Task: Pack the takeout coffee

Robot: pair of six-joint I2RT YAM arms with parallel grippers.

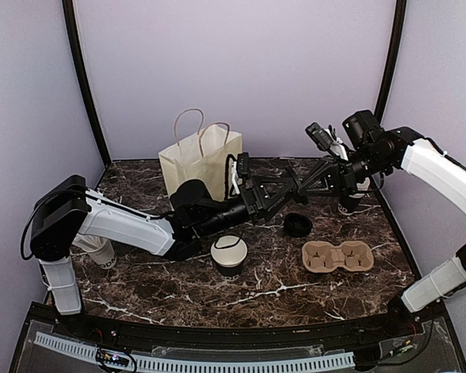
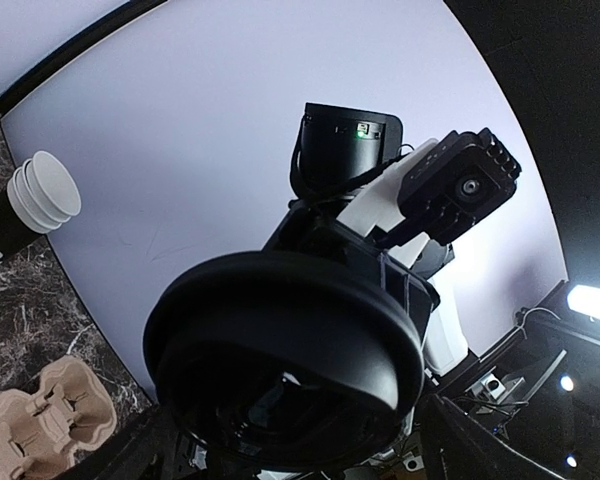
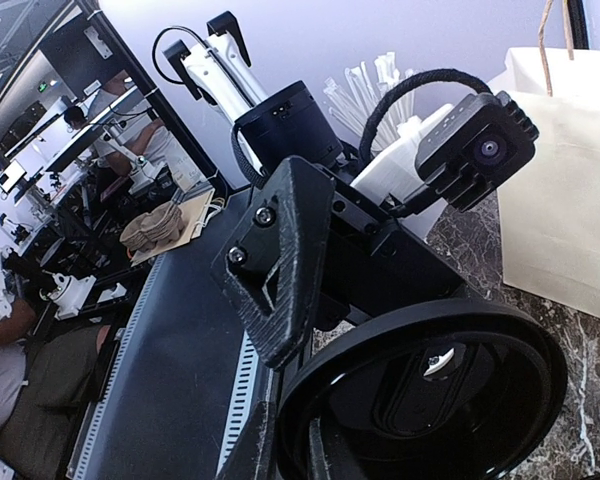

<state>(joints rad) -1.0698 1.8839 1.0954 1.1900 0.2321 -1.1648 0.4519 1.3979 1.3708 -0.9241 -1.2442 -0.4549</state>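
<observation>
Pinching the rim is judged safest; lid (image 2: 280, 340) is light, bendable. Right gripper (image 1: 309, 180) is clamped on it; left gripper (image 1: 283, 193) state cannot be told.

Right wrist view: black lid (image 3: 430, 390) is cropped by the lower edge, paper bag (image 3: 570, 170) by the right. Left wrist view: tray (image 2: 40, 425) is cropped at lower left. Grip on lid not resolved.
</observation>
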